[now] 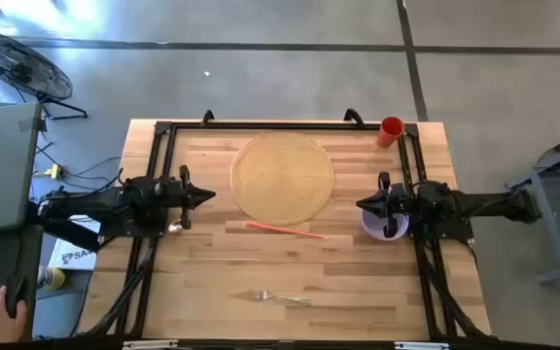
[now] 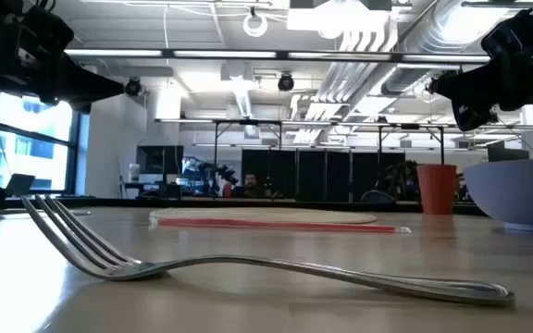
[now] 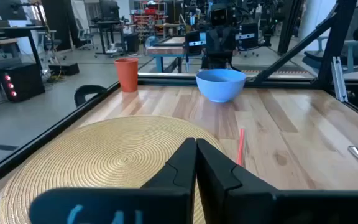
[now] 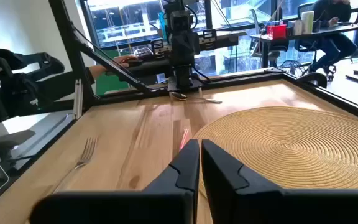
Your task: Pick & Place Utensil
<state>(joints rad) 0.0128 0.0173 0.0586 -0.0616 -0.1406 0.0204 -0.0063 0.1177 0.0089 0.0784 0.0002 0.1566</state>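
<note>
Butcher-block table (image 1: 358,292) of pale wood strips, concrete floor around it. Centred toward the far edge lies a round woven placemat (image 1: 282,177); a purple bowl (image 1: 377,226) sits under the right gripper (image 1: 362,204), fingers together. The left gripper (image 1: 210,195) is likewise closed. A pink straw (image 1: 285,229) borders the placemat. A slim silver fork (image 1: 280,297) lies alone near the front edge.

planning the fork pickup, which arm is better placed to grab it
Marginally the left, though it's close. The fork lies near the table's front edge, tines toward the left side, slightly nearer the left gripper than the right gripper, which hovers beside the purple bowl.
</note>
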